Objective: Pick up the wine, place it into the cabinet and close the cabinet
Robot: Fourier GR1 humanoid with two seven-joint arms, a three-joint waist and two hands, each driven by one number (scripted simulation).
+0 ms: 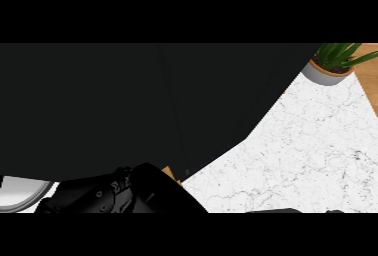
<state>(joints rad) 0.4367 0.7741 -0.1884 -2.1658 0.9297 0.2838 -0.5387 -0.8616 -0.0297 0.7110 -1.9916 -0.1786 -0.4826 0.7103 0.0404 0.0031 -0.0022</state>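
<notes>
Most of your head view is filled by one big dark mass running from the upper left down to the middle. You cannot tell whether it is the cabinet's door or something close to the camera. The wine shows nowhere. It may be behind that mass or inside the right hand, so its long axis and which way it lies from the hand are unreadable.

The right hand is a black shape at the lower left, tucked under the mass. You cannot tell if it is open, closed or wrapped on anything. A thin dark sliver at the bottom edge is probably the right forearm. By position the right hand is nearer the dark mass.

The counter is white marble with grey veins and lies bare at the right. A potted plant stands at its top right corner, just beside a wood strip.

Judgement: treat the placing or closing step as in hand, and confirm the bottle's location before any move.
</notes>
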